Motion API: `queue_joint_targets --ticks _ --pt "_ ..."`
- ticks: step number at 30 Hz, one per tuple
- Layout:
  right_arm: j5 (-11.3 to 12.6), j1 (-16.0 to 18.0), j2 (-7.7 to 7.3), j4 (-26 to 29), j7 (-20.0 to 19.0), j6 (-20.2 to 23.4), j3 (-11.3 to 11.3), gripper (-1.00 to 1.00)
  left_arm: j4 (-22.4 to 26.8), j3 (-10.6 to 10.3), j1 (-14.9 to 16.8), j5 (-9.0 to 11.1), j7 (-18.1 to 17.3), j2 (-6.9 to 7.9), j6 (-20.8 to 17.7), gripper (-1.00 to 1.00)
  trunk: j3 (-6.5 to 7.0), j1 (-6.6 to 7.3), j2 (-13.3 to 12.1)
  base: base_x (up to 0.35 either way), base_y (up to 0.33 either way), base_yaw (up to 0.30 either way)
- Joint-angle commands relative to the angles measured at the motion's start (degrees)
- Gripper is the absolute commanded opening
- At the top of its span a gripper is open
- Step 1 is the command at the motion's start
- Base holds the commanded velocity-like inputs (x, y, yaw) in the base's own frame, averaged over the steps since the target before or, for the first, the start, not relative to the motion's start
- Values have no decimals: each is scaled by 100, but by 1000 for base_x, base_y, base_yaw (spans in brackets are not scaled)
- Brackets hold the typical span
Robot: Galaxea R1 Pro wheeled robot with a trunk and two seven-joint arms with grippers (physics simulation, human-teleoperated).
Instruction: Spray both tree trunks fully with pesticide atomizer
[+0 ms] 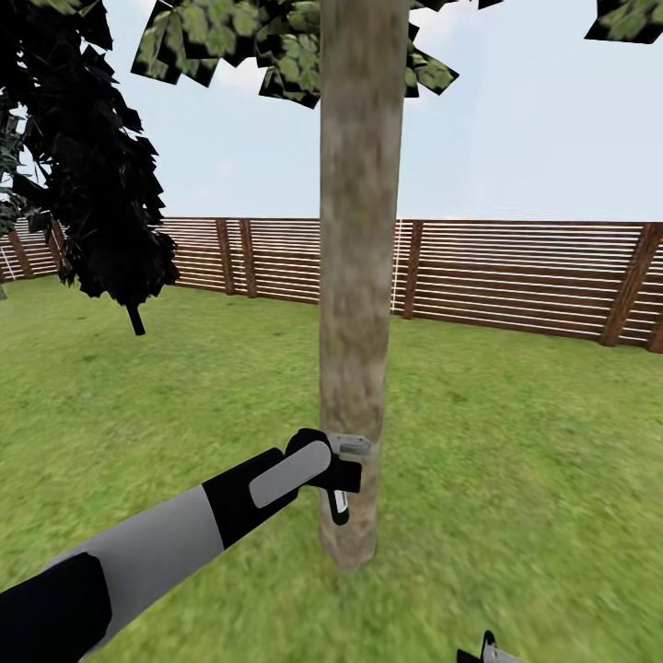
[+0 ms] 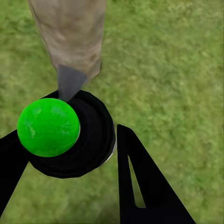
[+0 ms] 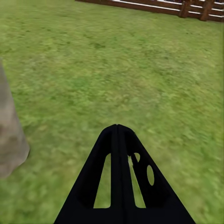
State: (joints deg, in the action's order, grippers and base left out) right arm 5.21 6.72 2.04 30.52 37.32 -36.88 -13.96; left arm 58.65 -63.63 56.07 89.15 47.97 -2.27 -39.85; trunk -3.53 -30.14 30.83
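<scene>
Green lawn (image 1: 516,442) spreads across the garden, closed off by a brown horizontal-slat wooden fence (image 1: 516,276) that runs across the middle of the head view under a pale blue sky.

At lower centre of the head view the left end effector (image 1: 339,479) reaches in from the lower left on a grey and black arm (image 1: 175,539) and holds the pesticide atomizer (image 1: 348,447) right up against the tree trunk (image 1: 357,276), low down near its base. In the left wrist view the black fingers (image 2: 144,186) stand on either side of the atomizer's round black body (image 2: 91,140), closed onto it, with its bright green cap (image 2: 48,127) at the left and its grey nozzle (image 2: 70,81) aimed at the mottled grey-brown trunk (image 2: 72,37), the tip just at the bark.

The right end effector (image 3: 118,128) shows in the right wrist view with its black fingers pressed together to a point, nothing between them, hanging over grass; the base of the trunk (image 3: 10,135) sits at the left edge of that frame. Its tip also peeks in at the bottom edge of the head view (image 1: 488,649).

The trunk rises straight through the centre of the head view to flat green leaves (image 1: 276,46) at the top. A dark, dense tree (image 1: 101,184) stands at the upper left, in front of the fence.
</scene>
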Motion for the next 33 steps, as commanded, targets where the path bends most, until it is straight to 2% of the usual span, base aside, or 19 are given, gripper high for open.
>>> queue_joint_targets --ticks 1,4,8,11,13,14,15,17,20,21,25,33 --pt "55 8 -11 5 32 -21 -44 -100 5 -8 9 42 46 0 5 -100 -12 -3 11 23 20 0" --pt "57 12 -30 13 15 -21 -21 -100 8 -9 9 41 42 1 4 -100 -12 -3 11 11 10 0" --pt "58 42 -43 19 -81 -9 182 -100 11 -9 9 41 46 6 -4 -100 -12 -3 11 3 2 0" --pt "59 65 -45 27 -464 161 220 -100 5 -9 9 41 53 7 -11 -100 -12 -3 11 0 0 0" --pt "59 86 -53 63 -1045 585 237 -100 -5 -9 9 41 59 12 -10 -100 -12 -3 11 0 0 0" --pt "60 90 -62 90 -1211 711 249 -100 -6 -9 9 41 60 14 -9 -100 -12 -3 11 0 0 0" --pt "95 108 -136 197 -1750 1094 398 -100 -8 -9 9 41 52 26 -7 -100 -12 -3 11 0 0 0" --pt "337 125 -302 345 -2712 1608 852 -100 -12 -9 9 41 45 36 -10 -100 -12 -3 11 0 0 0" --pt "902 148 -578 464 -4432 2413 1600 -100 -49 -9 9 44 25 36 -30 -100 -12 -3 11 0 0 0" --pt "981 163 -611 476 -4639 2530 1720 -100 -104 -9 9 46 20 26 -34 -100 -12 -3 11 22 0 0" --pt "1105 189 -656 493 -4923 2704 1904 -100 -258 -9 9 43 12 9 -40 -100 -12 -3 11 62 0 0" --pt "1130 189 -636 492 -4653 2727 1940 -100 -298 -9 9 45 30 -6 -34 -100 -12 -3 11 39 15 -53"
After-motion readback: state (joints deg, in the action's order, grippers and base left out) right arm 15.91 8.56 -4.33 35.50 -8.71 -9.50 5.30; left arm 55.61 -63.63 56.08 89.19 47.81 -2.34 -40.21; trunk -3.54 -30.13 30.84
